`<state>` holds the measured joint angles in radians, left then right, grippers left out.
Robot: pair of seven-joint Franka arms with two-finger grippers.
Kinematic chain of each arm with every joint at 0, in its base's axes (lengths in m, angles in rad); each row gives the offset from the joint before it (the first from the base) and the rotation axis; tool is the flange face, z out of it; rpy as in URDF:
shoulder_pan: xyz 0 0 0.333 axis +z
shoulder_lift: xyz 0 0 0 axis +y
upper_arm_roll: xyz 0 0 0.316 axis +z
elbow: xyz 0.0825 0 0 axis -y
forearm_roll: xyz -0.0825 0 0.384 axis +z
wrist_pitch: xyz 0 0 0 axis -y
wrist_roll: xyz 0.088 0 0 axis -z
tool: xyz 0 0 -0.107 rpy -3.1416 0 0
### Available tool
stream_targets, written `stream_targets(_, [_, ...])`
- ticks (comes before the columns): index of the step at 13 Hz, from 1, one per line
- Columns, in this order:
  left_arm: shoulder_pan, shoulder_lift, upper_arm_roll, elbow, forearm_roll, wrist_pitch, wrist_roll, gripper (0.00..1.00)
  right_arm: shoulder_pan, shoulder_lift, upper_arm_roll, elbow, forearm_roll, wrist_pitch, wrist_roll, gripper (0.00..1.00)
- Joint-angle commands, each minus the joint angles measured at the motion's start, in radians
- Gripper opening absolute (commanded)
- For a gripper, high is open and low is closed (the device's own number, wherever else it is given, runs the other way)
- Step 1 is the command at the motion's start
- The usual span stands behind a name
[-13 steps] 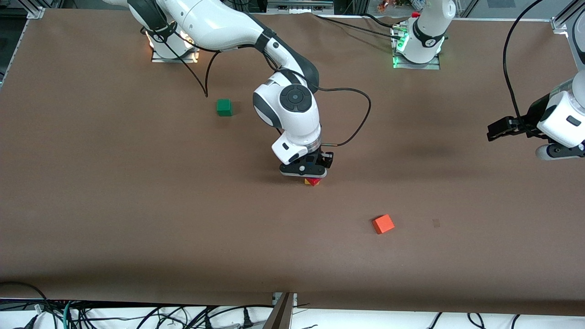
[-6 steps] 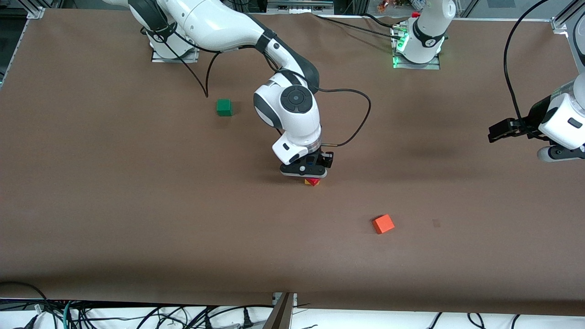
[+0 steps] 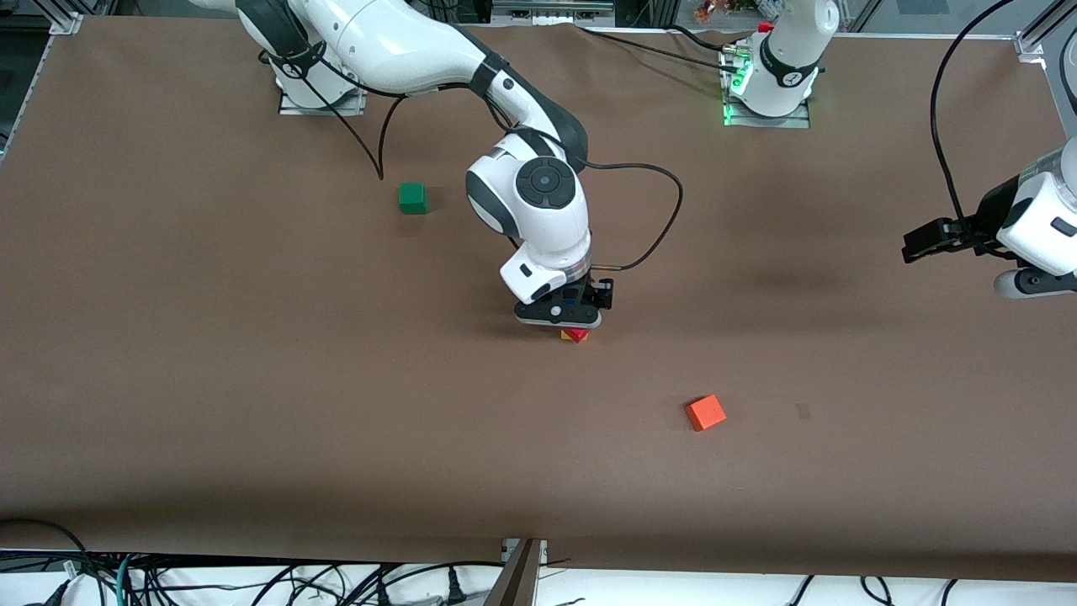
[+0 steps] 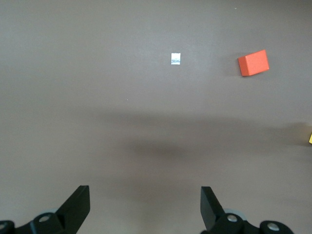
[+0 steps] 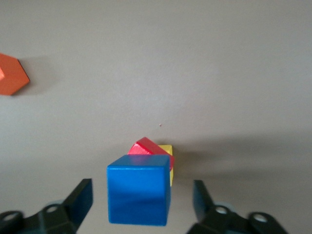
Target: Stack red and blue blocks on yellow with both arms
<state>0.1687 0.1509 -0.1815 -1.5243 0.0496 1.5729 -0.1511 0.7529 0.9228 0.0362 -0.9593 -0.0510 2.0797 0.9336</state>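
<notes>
In the right wrist view the blue cube sits on the deep red cube, which sits turned on the yellow cube. My right gripper is open around the blue cube, with a gap on each side of it. In the front view the right gripper stands low over the stack at mid-table; only the red cube's corner and a yellow sliver show under it. My left gripper is open and empty, held up over the left arm's end of the table.
An orange cube lies nearer the front camera than the stack, toward the left arm's end; it also shows in the left wrist view. A green cube lies farther from the camera, toward the right arm's end. The right arm's black cable loops beside its wrist.
My left gripper has drifted a little farther toward its end of the table. My right gripper stays in place over the stack.
</notes>
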Motion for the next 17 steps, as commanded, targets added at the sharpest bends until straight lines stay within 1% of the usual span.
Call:
stream_targets(1, [0.006, -0.01, 0.002, 0.0, -0.017, 0.006, 0.021, 1.0, -0.055, -0.103, 0.007, 0.004, 0.029, -0.101, -0.016, 1.0])
stream_targets(3, [0.005, -0.008, 0.002, 0.006, -0.016, 0.006, 0.022, 1.0, -0.107, -0.172, -0.001, -0.007, 0.045, -0.16, -0.035, 1.0])
stream_targets(4, [0.006, -0.004, 0.002, 0.01, -0.014, 0.006, 0.021, 1.0, -0.148, -0.211, -0.001, -0.033, 0.049, -0.218, -0.086, 1.0])
stream_targets(5, [0.006, -0.002, 0.002, 0.021, -0.014, 0.006, 0.019, 1.0, -0.196, -0.254, -0.001, -0.061, 0.084, -0.275, -0.16, 1.0])
stream_targets(7, [0.008, 0.006, 0.002, 0.023, -0.017, 0.006, 0.018, 1.0, -0.318, -0.346, -0.004, -0.128, 0.211, -0.375, -0.299, 1.0])
stream_targets(8, [0.008, 0.007, 0.002, 0.023, -0.017, 0.006, 0.019, 1.0, -0.352, -0.401, -0.009, -0.18, 0.236, -0.401, -0.35, 1.0])
stream_targets(9, [0.008, 0.007, 0.002, 0.024, -0.017, 0.006, 0.019, 1.0, -0.38, -0.457, -0.037, -0.243, 0.244, -0.405, -0.389, 1.0])
stream_targets(11, [0.011, 0.007, 0.002, 0.024, -0.017, 0.006, 0.018, 1.0, -0.383, -0.589, -0.114, -0.387, 0.246, -0.423, -0.491, 1.0])
stream_targets(12, [0.011, 0.007, 0.002, 0.024, -0.017, 0.006, 0.018, 1.0, -0.385, -0.661, -0.14, -0.473, 0.246, -0.418, -0.512, 1.0])
stream_targets(13, [0.011, 0.007, 0.002, 0.026, -0.02, 0.006, 0.018, 1.0, -0.386, -0.715, -0.162, -0.53, 0.238, -0.42, -0.527, 1.0])
stream_targets(14, [0.011, 0.009, 0.002, 0.026, -0.02, 0.006, 0.018, 1.0, -0.386, -0.742, -0.182, -0.556, 0.232, -0.426, -0.544, 1.0])
stream_targets(15, [0.011, 0.009, 0.002, 0.026, -0.02, 0.006, 0.018, 1.0, -0.386, -0.755, -0.217, -0.561, 0.232, -0.45, -0.591, 1.0])
stream_targets(17, [0.012, 0.009, 0.002, 0.026, -0.02, 0.006, 0.018, 1.0, -0.389, -0.772, -0.249, -0.567, 0.221, -0.48, -0.647, 1.0])
